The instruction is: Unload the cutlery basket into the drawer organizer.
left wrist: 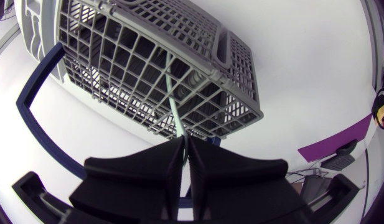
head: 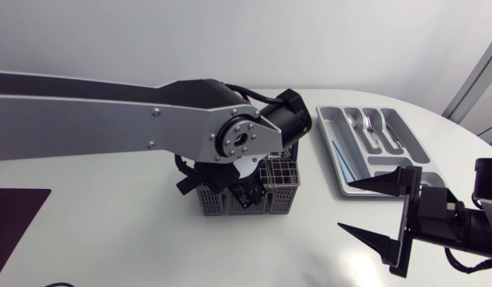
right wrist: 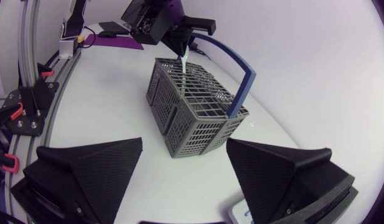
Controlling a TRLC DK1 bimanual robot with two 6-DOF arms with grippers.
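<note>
The grey mesh cutlery basket point(head: 273, 195) with a blue handle point(right wrist: 243, 71) stands mid-table. My left gripper point(left wrist: 185, 152) hangs over the basket's end, shut on the thin pale green handle of a cutlery piece point(left wrist: 177, 118) that still reaches down into the basket point(left wrist: 148, 68). The right wrist view shows the same grip point(right wrist: 179, 45) above the basket point(right wrist: 192, 115). In the head view my left arm's wrist hides most of that gripper. The grey drawer organizer point(head: 341, 171) lies at the right back with silver cutlery point(head: 367, 127) in it. My right gripper point(head: 371, 211) is open, near the organizer's front end.
A dark purple mat point(head: 14, 231) lies at the table's left front edge. Bare white table lies between the basket and my right gripper point(right wrist: 185, 171). My left arm's long link spans the table's left half above the surface.
</note>
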